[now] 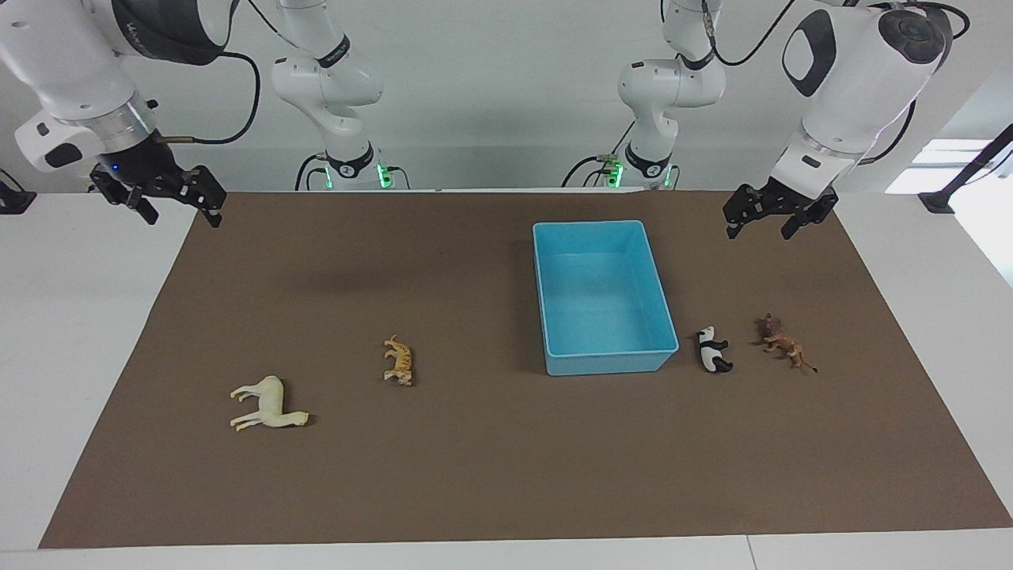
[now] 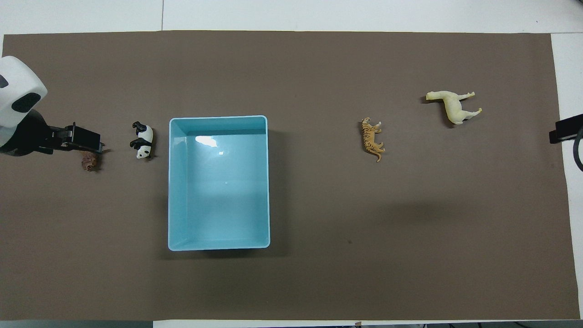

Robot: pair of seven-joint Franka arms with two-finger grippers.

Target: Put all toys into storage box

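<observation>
The light-blue storage box (image 1: 601,293) stands empty on the brown mat; it also shows in the overhead view (image 2: 218,191). The panda (image 1: 714,351) (image 2: 142,140) and the brown lion (image 1: 782,342) (image 2: 89,161) lie beside the box toward the left arm's end. The tiger (image 1: 398,360) (image 2: 372,139) and the cream camel (image 1: 269,404) (image 2: 453,105) lie toward the right arm's end. My left gripper (image 1: 760,232) (image 2: 93,141) hangs open and empty high over the lion, partly covering it from above. My right gripper (image 1: 182,220) (image 2: 558,132) hangs open and empty over the mat's edge.
The brown mat (image 1: 491,459) covers most of the white table (image 1: 79,332). The two arm bases stand at the robots' end of the table.
</observation>
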